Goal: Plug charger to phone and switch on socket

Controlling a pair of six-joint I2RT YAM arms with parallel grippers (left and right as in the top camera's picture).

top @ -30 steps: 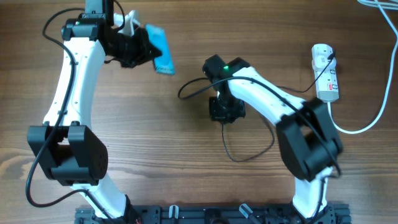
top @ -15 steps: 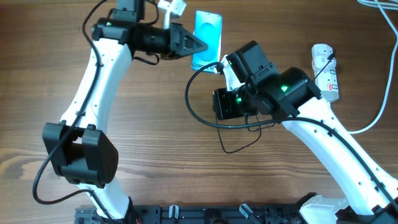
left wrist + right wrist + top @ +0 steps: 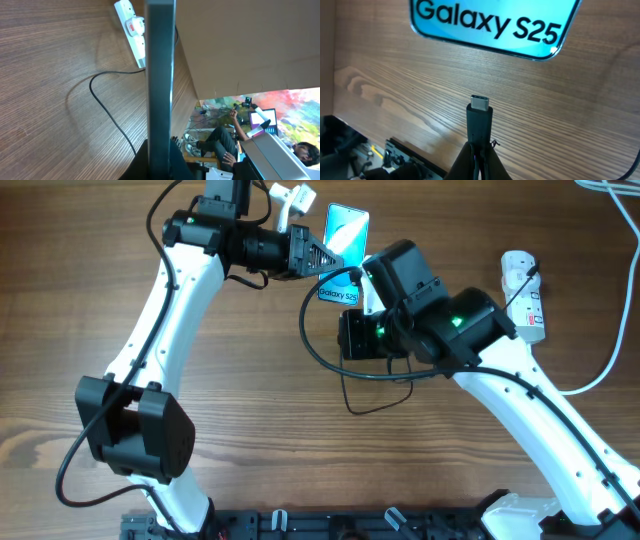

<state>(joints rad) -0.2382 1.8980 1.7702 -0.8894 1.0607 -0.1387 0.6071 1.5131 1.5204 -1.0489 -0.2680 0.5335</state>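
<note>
Phone (image 3: 490,22) cyan, lettered "Galaxy S25", charger (image 3: 480,120) tip silver

Bright, even light washes the worktop (image 3: 250,410); shadows near the phone (image 3: 348,228) are faint and soft-edged. The phone's cyan screen glows with a white streak of glare, its lettering sharp in the right wrist view (the charger (image 3: 480,107) tip below it equally crisp). In the left wrist view the phone's close edge looks sharp.

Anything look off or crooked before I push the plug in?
Slightly: in the right wrist view the phone sits with its short edge slanted against the charger plug tip, which points at it across a gap, so they are not square. Nothing looks damaged or spilled.
</note>
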